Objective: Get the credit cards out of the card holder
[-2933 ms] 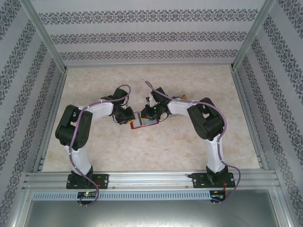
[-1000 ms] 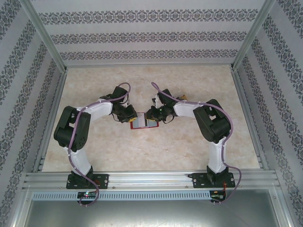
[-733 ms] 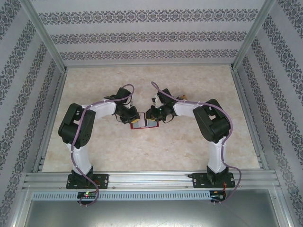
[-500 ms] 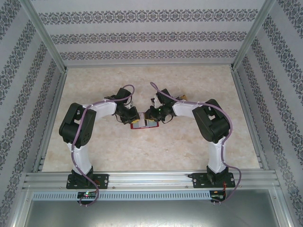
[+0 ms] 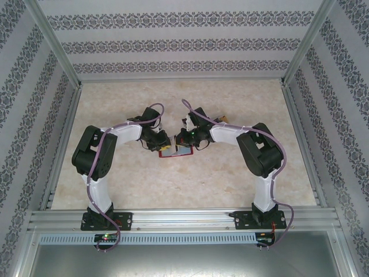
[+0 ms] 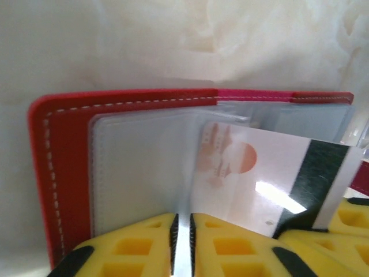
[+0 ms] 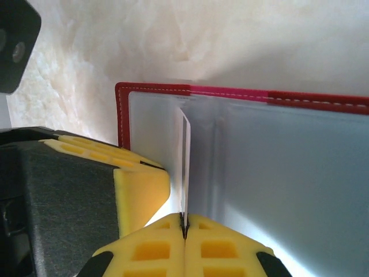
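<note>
The red card holder (image 5: 176, 152) lies open on the table between both grippers. In the left wrist view its red cover (image 6: 63, 150) frames clear plastic sleeves. My left gripper (image 6: 183, 231) is opening at the edge of one sleeve. A pale credit card (image 6: 259, 173) with an orange print and a black stripe sticks out of the sleeves. The right gripper's yellow fingers (image 6: 351, 216) hold its lower corner. In the right wrist view my right gripper (image 7: 184, 222) is shut on that card (image 7: 185, 167), which I see edge-on and upright above the holder (image 7: 288, 173).
The marble-patterned table (image 5: 190, 184) spreads around the holder. Patterned walls (image 5: 184, 46) and metal frame posts (image 5: 63, 75) enclose it. The left gripper (image 5: 164, 142) and right gripper (image 5: 184, 140) sit close together, and the left's yellow finger (image 7: 141, 190) lies just beside the right's.
The holder has turned from tilted to level. The left gripper has shifted slightly and the right gripper has risen a little over the holder.
</note>
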